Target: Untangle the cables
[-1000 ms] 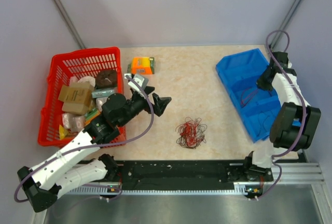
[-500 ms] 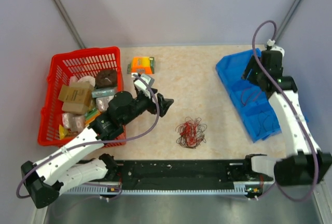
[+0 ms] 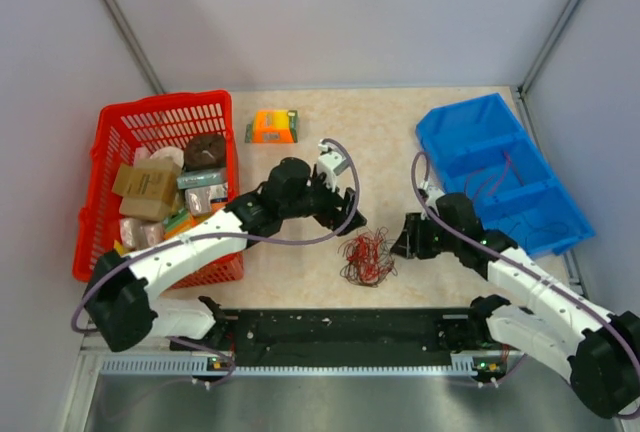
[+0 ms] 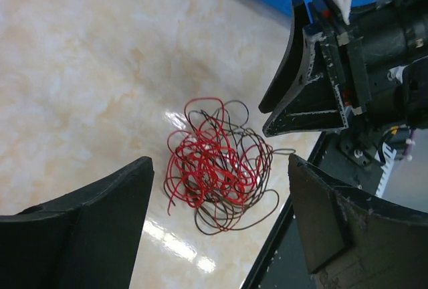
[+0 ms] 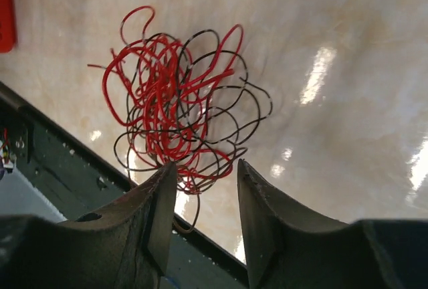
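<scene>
The cables (image 3: 368, 257) are a small tangle of thin red and dark wires lying on the beige table near its front edge. They also show in the left wrist view (image 4: 217, 165) and the right wrist view (image 5: 175, 115). My left gripper (image 3: 348, 214) hovers just above and to the left of the tangle, jaws wide open and empty. My right gripper (image 3: 404, 240) sits just to the right of the tangle, open with a narrower gap and empty. In the right wrist view its fingertips (image 5: 164, 188) are close to the tangle's near loops.
A red basket (image 3: 120, 132) full of packaged items stands at the left. An orange box (image 3: 273, 126) lies at the back. A blue divided bin (image 3: 470, 137) holding some thin wires stands at the right. The black rail (image 3: 350, 327) runs along the table's front edge.
Both arms have swung in to the tangle: the left gripper moved right and forward, the right gripper came from over the blue bin to beside the tangle. The cables have not moved.
</scene>
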Motion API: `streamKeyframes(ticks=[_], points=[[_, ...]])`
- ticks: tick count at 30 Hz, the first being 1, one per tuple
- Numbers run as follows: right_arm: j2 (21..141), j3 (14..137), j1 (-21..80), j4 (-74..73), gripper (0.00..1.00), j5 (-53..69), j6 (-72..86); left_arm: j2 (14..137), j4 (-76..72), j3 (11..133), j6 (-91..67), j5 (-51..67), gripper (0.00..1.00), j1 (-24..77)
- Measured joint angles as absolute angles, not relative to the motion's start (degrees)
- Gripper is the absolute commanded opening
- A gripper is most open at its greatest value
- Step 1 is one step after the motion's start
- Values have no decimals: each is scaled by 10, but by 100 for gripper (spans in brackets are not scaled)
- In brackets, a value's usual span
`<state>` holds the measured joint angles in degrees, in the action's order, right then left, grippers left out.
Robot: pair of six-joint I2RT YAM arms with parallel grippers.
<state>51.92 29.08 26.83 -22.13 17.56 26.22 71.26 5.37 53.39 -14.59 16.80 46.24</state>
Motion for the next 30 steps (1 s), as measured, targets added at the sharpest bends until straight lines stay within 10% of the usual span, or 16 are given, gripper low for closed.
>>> streamKeyframes(ticks=[8, 17, 23, 30], points=[[509, 255, 307, -119, 31, 194, 288, 806, 65, 536, -183, 218, 70, 462], [577, 255, 307, -54, 21, 176, 286, 913, 98, 580, -230, 229, 81, 462], [597, 236, 308, -28, 0, 177, 292, 916, 58, 556, -274, 231, 72, 462], [536, 222, 308, -21, 0, 190, 325, 961, 30, 543, -310, 230, 56, 466]])
